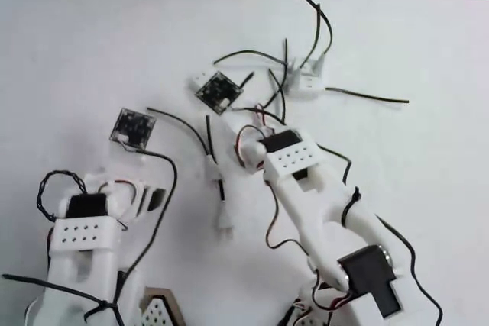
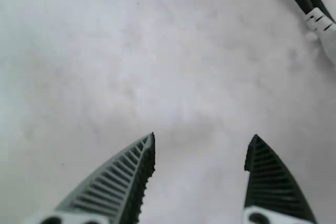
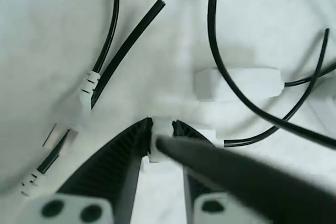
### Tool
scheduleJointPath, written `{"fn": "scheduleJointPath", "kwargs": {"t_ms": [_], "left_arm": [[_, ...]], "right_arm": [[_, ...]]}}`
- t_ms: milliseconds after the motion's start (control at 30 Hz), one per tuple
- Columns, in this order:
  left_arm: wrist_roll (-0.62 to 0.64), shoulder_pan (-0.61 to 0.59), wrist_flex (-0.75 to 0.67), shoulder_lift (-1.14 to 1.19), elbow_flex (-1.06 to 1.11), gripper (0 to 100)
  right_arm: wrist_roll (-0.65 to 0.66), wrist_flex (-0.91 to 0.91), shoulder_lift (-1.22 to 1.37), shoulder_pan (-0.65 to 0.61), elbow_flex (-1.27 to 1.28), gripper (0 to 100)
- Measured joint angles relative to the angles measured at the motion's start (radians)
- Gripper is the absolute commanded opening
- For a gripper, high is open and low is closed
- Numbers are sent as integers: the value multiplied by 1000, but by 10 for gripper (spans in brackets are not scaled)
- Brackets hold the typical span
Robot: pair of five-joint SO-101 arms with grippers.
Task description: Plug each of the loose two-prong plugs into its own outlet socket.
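Observation:
My right gripper (image 3: pixel 161 136) is shut on a small white plug (image 3: pixel 159 129), low over the table, with a black cable crossing in front of it. In the high view this gripper (image 1: pixel 263 133) sits mid-table, with its own black square camera board (image 1: pixel 219 91). A second black camera board, on my left gripper, is to the left. Another white plug body (image 3: pixel 239 82) lies just beyond the held one. A loose two-prong plug (image 1: pixel 224 221) on a black cord lies between the arms. My left gripper (image 2: pixel 203 141) stands open above bare table.
Several black cords (image 1: pixel 321 32) tangle around more white plugs (image 1: pixel 306 82) at the back centre. A pronged plug (image 3: pixel 71 119) lies on its cord beside the right gripper. A cord with a white collar (image 2: pixel 319 19) runs past the left gripper. Open white table (image 1: pixel 76 43) spreads at the far left.

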Motion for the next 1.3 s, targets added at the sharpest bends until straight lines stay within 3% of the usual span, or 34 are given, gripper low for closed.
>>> {"fn": "scheduleJointPath", "kwargs": {"t_ms": [600, 867, 1033, 1300], "left_arm": [[0, 0, 0, 0, 0, 278], [0, 0, 0, 0, 9, 278], [0, 0, 0, 0, 9, 278], [0, 0, 0, 0, 9, 278]], "right_arm": [[2, 23, -158, -3, 103, 18], [0, 117, -224, 118, 120, 18], [2, 206, -184, 130, 120, 18], [-6, 37, -5, 84, 118, 18]]}}
